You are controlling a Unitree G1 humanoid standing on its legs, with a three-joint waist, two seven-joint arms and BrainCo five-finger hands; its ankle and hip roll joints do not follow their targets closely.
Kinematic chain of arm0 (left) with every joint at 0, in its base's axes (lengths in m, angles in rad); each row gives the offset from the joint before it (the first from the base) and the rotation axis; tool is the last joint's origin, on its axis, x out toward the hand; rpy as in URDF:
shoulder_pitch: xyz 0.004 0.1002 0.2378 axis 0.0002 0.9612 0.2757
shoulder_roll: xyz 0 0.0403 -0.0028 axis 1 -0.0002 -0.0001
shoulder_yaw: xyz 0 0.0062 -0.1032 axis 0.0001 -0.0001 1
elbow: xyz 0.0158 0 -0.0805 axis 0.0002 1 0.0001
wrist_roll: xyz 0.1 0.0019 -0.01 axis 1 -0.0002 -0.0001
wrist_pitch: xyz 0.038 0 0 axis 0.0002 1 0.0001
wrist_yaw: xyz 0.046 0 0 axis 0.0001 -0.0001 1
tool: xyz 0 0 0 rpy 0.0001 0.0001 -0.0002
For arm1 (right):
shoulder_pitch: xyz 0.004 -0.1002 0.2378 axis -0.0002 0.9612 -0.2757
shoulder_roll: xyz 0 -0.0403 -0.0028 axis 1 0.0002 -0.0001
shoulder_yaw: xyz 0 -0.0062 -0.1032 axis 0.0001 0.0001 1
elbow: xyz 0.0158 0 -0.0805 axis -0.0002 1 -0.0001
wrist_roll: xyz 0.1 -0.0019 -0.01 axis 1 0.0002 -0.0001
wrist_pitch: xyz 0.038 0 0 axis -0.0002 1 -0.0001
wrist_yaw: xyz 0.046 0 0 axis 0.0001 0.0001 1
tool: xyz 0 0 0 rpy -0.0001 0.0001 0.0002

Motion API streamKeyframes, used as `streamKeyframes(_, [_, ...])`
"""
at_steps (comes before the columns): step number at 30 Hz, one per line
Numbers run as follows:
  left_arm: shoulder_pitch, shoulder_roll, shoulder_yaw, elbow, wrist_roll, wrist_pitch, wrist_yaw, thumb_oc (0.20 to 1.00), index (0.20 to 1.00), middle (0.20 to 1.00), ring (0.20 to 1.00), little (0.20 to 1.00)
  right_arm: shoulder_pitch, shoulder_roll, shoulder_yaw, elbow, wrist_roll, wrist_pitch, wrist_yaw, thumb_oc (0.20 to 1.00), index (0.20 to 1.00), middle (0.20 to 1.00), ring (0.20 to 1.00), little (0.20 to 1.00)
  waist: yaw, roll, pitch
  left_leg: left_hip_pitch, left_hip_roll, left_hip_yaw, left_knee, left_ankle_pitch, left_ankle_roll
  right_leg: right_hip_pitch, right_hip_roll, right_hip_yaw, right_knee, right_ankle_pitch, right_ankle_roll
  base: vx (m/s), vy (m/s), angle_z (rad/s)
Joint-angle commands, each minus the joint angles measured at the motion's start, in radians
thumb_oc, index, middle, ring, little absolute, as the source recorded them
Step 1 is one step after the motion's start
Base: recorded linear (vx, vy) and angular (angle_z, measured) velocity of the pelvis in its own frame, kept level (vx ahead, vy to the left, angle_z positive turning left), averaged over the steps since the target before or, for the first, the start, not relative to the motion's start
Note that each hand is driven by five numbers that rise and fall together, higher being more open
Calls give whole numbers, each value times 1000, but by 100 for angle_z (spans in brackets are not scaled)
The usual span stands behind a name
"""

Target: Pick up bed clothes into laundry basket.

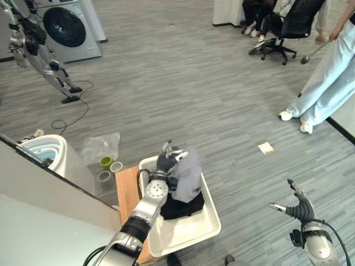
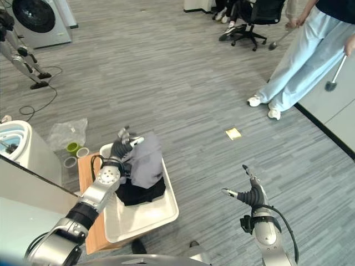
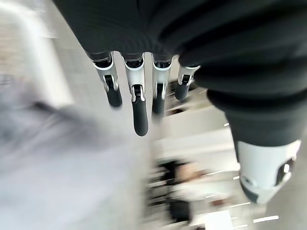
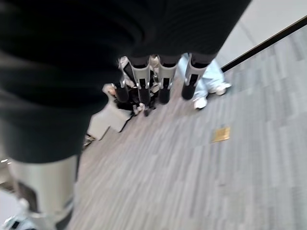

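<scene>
Left hand [image 1: 165,159] over far end of white rectangular plastic laundry basket [image 1: 206,226], fingers [image 3: 139,112] straight and loose, having just let go of light grey cloth garment [image 1: 187,176]; nothing grasped. Grey garment dropping into basket above black crumpled cloth [image 1: 181,207]. Basket sits partly on low brown wooden board [image 1: 127,191] on grey plank floor [image 1: 183,83]. Right hand [image 1: 300,209] well apart at robot's right, above floor, fingers spread, empty. Small yellow paper square [image 1: 265,147] on floor between basket and standing person in pale blue trousers [image 1: 327,83].
</scene>
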Motion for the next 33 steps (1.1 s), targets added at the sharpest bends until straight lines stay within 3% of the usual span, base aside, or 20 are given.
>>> streamKeyframes(1, [-51,34,65,77,-4,-58,11,1000,1000,1000,1000,1000,-92,17,-49,-15,19,-75,-10,1000,1000,1000,1000,1000,50,30,0,157,88,-14,18,-116,-88,-113,-34,-25,12,140,57,-42,-56,23])
streamKeyframes(5, [90,47,86,-72,-31,-87,-58,1000,1000,1000,1000,1000,-130,15,-28,-13,17,-95,4,1000,1000,1000,1000,1000,103,26,7,144,95,-44,18,-101,-92,-99,-24,-46,12,125,48,-39,-62,23])
streamKeyframes(13, [236,57,80,-100,-147,-101,-166,1000,1000,1000,1000,1000,-183,-9,28,-8,19,-104,43,1000,1000,1000,1000,1000,163,43,23,144,110,-69,18,-81,-101,-79,-6,-70,12,99,32,-27,-76,20])
streamKeyframes(21, [312,55,91,-125,-193,-107,-207,1000,1000,1000,1000,1000,-174,9,61,-1,72,-127,70,1000,1000,1000,1000,1000,188,68,40,142,127,-81,18,-59,-108,-70,15,-82,12,77,19,-34,-65,7])
streamKeyframes(22, [257,24,148,-26,-90,-70,-102,1000,1000,1000,1000,1000,-227,52,46,98,254,-90,89,1000,1000,1000,1000,1000,267,48,133,32,15,-230,259,-183,-66,-58,8,-40,107,-25,-45,-80,-20,1])
streamKeyframes(24, [265,22,146,-10,-77,-58,-102,1000,1000,1000,1000,1000,-210,62,31,95,242,-87,85,1000,1000,1000,1000,1000,251,55,104,65,0,-258,136,-161,-58,-84,37,-24,97,-14,-43,-205,-42,-1])
streamKeyframes(27, [242,30,133,4,-73,-59,-95,1000,1000,1000,1000,1000,-215,59,29,104,243,-88,80,1000,1000,1000,1000,1000,241,50,96,64,-16,-283,105,-141,-54,-83,53,-21,64,0,-46,-160,-50,19])
streamKeyframes(29, [249,31,128,-7,-58,-58,-111,1000,1000,1000,1000,1000,-222,62,32,117,224,-93,73,1000,1000,1000,1000,1000,238,58,72,95,-7,-279,37,-112,-52,-75,67,-22,44,9,-44,-240,-55,23])
streamKeyframes(33, [247,32,123,-11,-68,-55,-111,1000,1000,1000,1000,1000,-231,64,41,114,220,-90,69,1000,1000,1000,1000,1000,239,59,60,104,-1,-282,18,-94,-53,-71,74,-17,29,21,-47,-131,-26,8])
